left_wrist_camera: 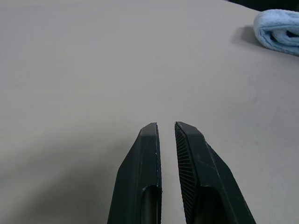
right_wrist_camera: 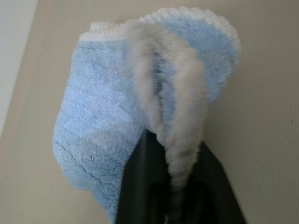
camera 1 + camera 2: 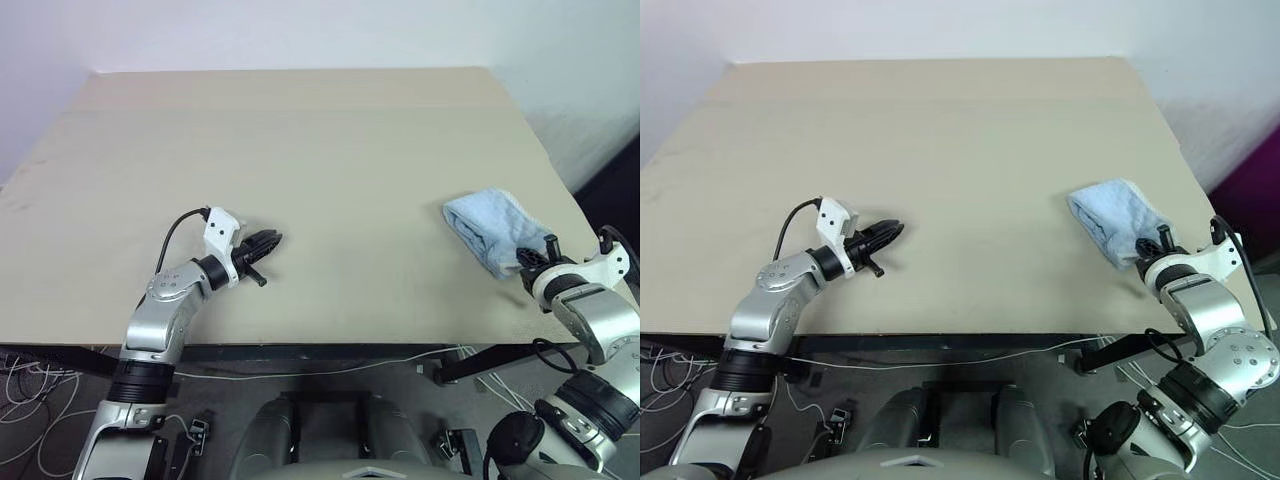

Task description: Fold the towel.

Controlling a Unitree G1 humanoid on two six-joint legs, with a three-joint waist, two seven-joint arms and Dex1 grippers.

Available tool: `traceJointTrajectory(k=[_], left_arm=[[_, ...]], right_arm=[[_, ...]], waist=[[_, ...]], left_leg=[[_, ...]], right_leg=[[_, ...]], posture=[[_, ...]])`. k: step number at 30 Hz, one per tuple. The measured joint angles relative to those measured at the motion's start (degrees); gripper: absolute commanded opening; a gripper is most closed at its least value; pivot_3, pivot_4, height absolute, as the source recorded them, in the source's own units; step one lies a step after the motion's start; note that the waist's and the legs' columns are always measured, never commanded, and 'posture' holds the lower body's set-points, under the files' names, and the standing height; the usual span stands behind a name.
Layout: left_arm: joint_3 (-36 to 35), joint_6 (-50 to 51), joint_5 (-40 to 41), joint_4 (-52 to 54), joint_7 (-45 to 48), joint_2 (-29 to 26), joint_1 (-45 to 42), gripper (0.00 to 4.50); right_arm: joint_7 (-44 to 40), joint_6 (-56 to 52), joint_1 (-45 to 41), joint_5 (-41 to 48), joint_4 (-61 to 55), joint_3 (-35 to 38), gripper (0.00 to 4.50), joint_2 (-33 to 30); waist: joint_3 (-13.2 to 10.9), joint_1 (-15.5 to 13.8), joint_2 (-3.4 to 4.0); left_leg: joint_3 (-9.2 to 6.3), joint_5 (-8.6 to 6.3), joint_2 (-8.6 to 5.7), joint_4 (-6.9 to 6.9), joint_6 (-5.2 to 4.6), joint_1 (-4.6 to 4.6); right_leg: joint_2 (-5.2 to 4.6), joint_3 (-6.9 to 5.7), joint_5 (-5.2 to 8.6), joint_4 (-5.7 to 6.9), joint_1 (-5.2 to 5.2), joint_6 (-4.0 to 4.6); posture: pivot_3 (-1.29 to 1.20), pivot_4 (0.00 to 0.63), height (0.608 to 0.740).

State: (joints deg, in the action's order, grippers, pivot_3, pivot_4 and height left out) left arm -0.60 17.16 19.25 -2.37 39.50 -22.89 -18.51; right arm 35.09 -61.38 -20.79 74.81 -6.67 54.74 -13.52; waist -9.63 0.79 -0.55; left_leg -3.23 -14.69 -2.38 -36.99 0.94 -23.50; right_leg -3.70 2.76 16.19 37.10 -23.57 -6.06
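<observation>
Towel [image 3: 492, 230]: lying bunched in a folded wad nr right edge of bench [image 3: 300, 150]; right gripper [image 2: 180, 186] pinching a fold of it betw. fingers; left gripper [image 3: 262, 245] hovering well apart, fingers nearly together, empty. Step: prob. final set-down; next: letting go cleanly w/o dragging cloth.

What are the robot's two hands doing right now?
Left gripper: nearly shut, holding nothing, over the table.
Right gripper: fingers pinching the folded towel.
</observation>
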Motion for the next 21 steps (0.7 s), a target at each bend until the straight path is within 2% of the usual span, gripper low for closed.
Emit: traceJointTrajectory(k=[10, 16, 19, 21], left_arm=[[0.39, -0.55, -0.07, -0.90, 0.71, 0.74, -0.34, 0.60], [0.14, -0.58, 0.00, -2.29, 1.32, 0.78, -0.81, 0.60], [-0.36, -0.77, -0.43, -3.56, 0.27, 0.72, -1.84, 0.60], [-0.45, -1.55, -1.86, -5.14, -1.49, 0.66, -2.64, 0.60]], right_arm=[[2.25, 9.64, 2.03, 5.26, -1.30, -3.36, 4.42, -1.03], [2.36, 17.07, 2.53, 1.68, -1.55, -5.00, 4.47, -4.54], [-0.84, 20.23, 2.52, -3.50, -1.28, -7.15, 4.47, -8.33], [-5.54, 21.36, 2.49, -8.77, -0.87, -11.48, 4.47, -11.58]], waist=[[0.00, 0.07, 0.00], [-0.01, -0.01, 0.01], [0.00, 0.04, 0.01], [-0.01, 0.22, 0.01]], left_leg=[[-0.01, 0.00, 0.01, 0.00, -0.01, 0.02], [-0.01, 0.00, 0.00, -0.01, -0.01, 0.02], [0.00, 0.00, 0.00, -0.01, -0.01, 0.03], [0.03, 0.00, 0.01, -0.01, -0.01, 0.06]], right_leg=[[0.03, 0.00, 0.00, 0.01, 0.00, -0.01], [0.03, 0.00, 0.00, 0.00, 0.02, -0.01], [0.05, 0.00, 0.00, 0.01, 0.02, -0.01], [0.08, 0.02, 0.00, 0.01, 0.03, -0.01]], posture=[[0.00, 0.150, 0.740], [0.00, 0.150, 0.740], [0.00, 0.150, 0.740], [0.00, 0.150, 0.740]])
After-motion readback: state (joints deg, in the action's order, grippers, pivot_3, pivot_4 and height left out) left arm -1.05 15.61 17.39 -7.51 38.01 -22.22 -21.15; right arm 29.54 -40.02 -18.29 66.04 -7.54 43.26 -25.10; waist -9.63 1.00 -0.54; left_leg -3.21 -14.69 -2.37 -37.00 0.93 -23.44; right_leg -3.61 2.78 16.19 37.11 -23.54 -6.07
